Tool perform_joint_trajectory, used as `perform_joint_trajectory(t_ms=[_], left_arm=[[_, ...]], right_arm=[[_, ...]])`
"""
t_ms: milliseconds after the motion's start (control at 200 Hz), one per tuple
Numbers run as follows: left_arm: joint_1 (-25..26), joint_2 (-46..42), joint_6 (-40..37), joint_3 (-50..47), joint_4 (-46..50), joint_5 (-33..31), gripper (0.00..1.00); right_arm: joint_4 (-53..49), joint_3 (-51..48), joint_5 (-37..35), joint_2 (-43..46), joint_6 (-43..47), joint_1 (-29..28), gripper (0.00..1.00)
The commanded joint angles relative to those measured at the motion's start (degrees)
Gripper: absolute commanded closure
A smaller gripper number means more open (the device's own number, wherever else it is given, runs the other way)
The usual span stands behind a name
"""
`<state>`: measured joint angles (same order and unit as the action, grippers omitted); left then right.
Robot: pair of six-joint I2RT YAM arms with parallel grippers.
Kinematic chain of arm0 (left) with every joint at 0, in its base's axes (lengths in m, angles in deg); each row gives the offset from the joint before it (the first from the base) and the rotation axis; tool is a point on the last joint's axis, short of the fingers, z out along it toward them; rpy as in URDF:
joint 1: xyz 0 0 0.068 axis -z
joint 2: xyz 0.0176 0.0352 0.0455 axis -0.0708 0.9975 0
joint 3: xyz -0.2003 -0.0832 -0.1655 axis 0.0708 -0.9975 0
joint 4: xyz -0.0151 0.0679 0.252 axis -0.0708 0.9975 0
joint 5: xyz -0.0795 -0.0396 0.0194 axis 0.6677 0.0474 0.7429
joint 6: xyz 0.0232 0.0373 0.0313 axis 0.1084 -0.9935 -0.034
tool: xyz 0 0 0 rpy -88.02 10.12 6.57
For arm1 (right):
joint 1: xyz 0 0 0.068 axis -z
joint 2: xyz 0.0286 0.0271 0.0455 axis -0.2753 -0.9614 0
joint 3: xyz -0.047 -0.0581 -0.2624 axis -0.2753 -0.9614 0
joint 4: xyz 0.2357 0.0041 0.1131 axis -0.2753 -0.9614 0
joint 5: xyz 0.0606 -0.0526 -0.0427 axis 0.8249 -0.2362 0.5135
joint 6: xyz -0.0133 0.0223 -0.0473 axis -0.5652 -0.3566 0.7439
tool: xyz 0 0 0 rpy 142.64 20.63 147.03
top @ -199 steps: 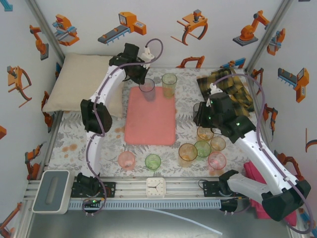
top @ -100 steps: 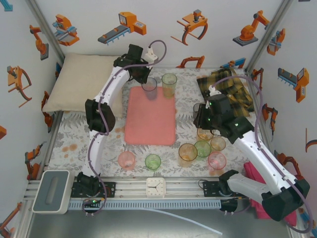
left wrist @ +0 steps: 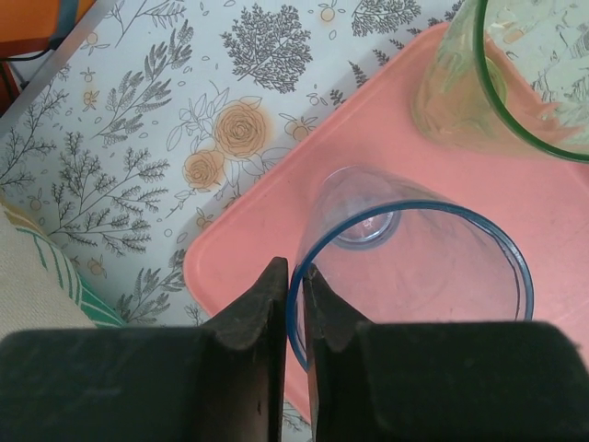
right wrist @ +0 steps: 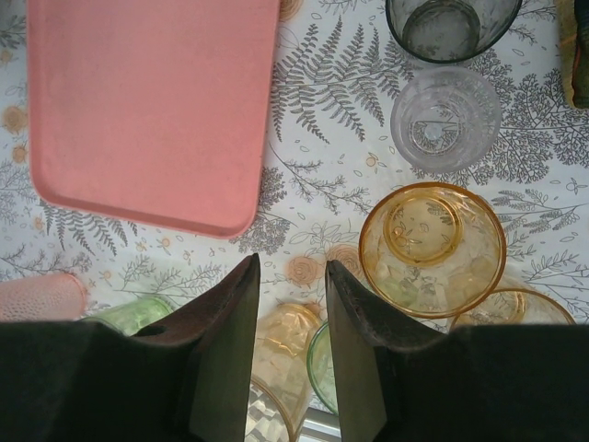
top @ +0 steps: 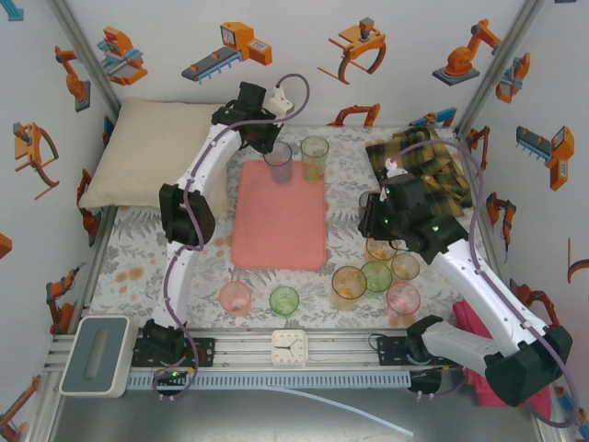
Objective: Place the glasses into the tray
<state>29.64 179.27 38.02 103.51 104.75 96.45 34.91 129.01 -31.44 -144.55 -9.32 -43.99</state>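
Pinch on the rim lets the left tool [left wrist: 293, 276] keep the blue glass [left wrist: 405, 258] upright at the tray's [left wrist: 267, 235] 12 o'clock end. Right tool [right wrist: 293, 272], part-open and empty, hangs over loose glasses [right wrist: 431, 247] at the tray's 4 o'clock, likely for the next pick.

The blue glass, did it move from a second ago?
Yes, a little. The blue glass shifted right, toward the green glass, which stayed put on the tray.
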Motion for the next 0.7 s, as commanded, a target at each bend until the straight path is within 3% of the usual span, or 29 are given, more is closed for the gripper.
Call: perform_joint_trajectory(t_ms=[0,696], left_arm=[[0.26,0.82,-0.73,1.63,-1.02,-0.57,0.76],[0.19,-0.60,-0.96,1.74,-0.87,-1.21,0.60]], right_arm=[[0.84,0.74,-0.35,0.26,-1.14,-0.29,0.64],[1.39,0.50,-0.39,-1.01,-0.57,-0.29,0.63]])
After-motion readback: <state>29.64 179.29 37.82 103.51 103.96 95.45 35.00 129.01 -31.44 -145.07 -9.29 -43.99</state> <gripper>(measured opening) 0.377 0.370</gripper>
